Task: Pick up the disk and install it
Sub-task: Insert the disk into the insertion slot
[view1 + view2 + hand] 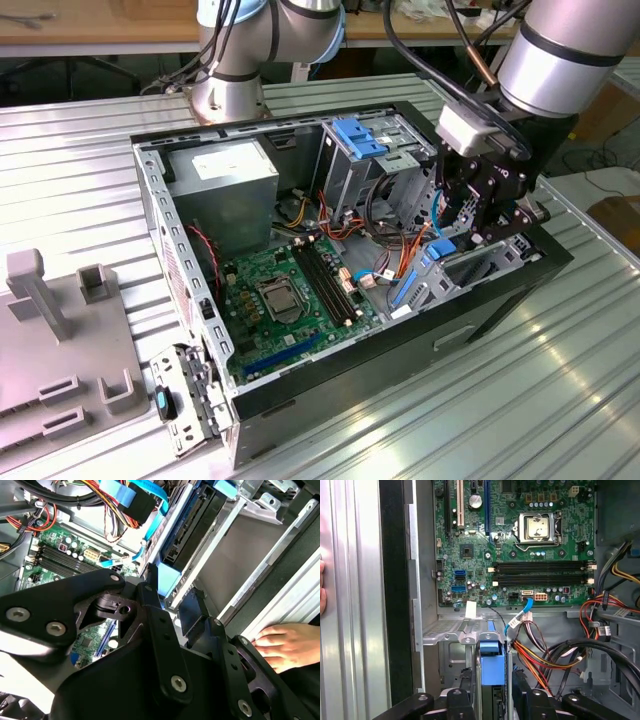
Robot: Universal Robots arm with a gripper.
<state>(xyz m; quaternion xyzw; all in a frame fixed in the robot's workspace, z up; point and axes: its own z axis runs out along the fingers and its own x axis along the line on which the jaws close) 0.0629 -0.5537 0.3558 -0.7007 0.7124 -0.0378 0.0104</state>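
The disk point(491, 662) is edge-on and free of the part-open end effector point(492, 690), apparently in the drive bay point(447, 630).

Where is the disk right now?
On the exterior view's right, the disk sits in the computer case's drive cage.

Ribbed metal table point(450, 420).
Open case point(400, 362) at centre; arm base point(230, 95) at 11 o'clock; grey fixture point(60, 350) at 8 o'clock; bracket point(185, 405) at 7 o'clock, just beside the case.
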